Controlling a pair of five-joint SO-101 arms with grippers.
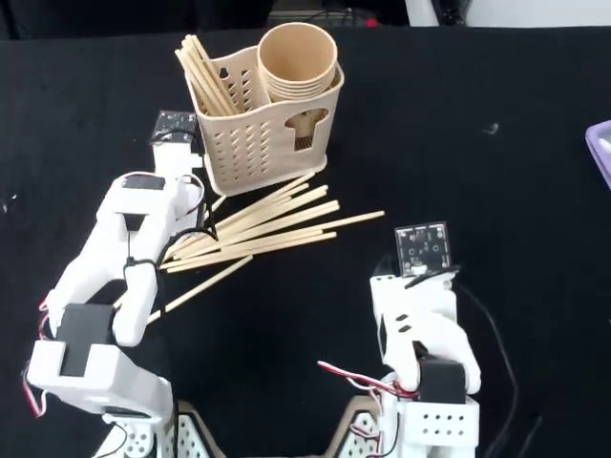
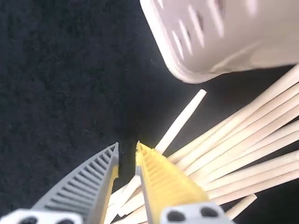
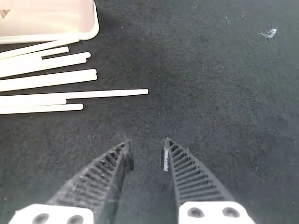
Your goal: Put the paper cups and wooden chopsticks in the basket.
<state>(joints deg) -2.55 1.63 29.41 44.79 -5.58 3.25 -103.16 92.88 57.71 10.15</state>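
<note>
The loose wooden chopsticks (image 1: pixel 267 229) fan across the desk (image 1: pixel 516 248) at the basket's (image 1: pixel 253 143) 6 o'clock. They look light, stiff and smooth, likely to roll, so best pinched singly near an end. The left gripper (image 2: pixel 127 145), narrowly parted, sits over their 9 o'clock ends, clearly holding nothing. The right gripper (image 3: pixel 145 142) is open and empty.

High view down over the whole table (image 1: pixel 516 286); both wrist views close and low, chopsticks (image 1: pixel 277 224) and basket (image 1: pixel 258 153) in common.

This looks like a robotics lab bench. Black cloth (image 1: pixel 516 191) covers the table beneath the fingers (image 3: pixel 191 177). Behind them, the white plastic left arm (image 1: pixel 115 258) and right arm (image 1: pixel 420 334) carry loose wiring (image 1: pixel 348 377) and a square circuit board (image 1: pixel 423 246).
</note>
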